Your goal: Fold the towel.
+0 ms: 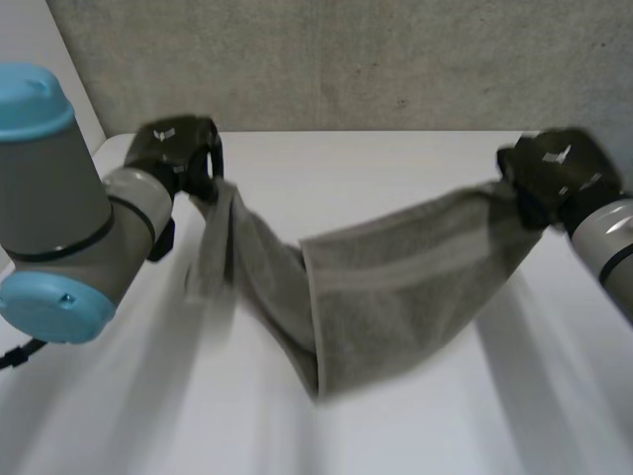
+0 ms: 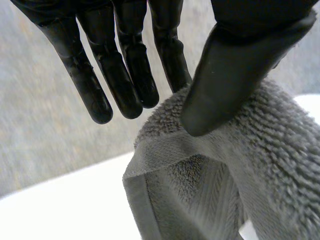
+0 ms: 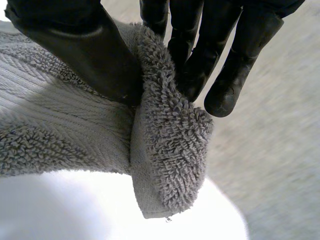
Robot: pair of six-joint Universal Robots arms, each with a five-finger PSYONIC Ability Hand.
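1. From where I stand, the grey towel (image 1: 396, 287) is up off the white table (image 1: 415, 435), slung between the two hands and sagging low in the middle. I can't tell whether the lowest part brushes the tabletop.
2. The left hand (image 1: 178, 153) pinches one end and the right hand (image 1: 556, 173) pinches the other, well apart, near the back wall (image 1: 346, 59).
3. I'd say the job is at an early stage. The towel is picked up and spread, but the left stretch hangs narrow and twisted, and no neat fold lies on the table. Bringing the ends together and laying it down are yet to come.
4. The left wrist view makes the grasp clear: the thumb (image 2: 225, 75) presses a hemmed corner against the nearest finger, while the other fingers (image 2: 132, 85) stand straight beside it.
5. The right wrist view shows its thumb (image 3: 85, 50) and fingers (image 3: 200, 60) clamping a rolled-over edge of pile.
6. The head view alone gives the whole span and its droop.
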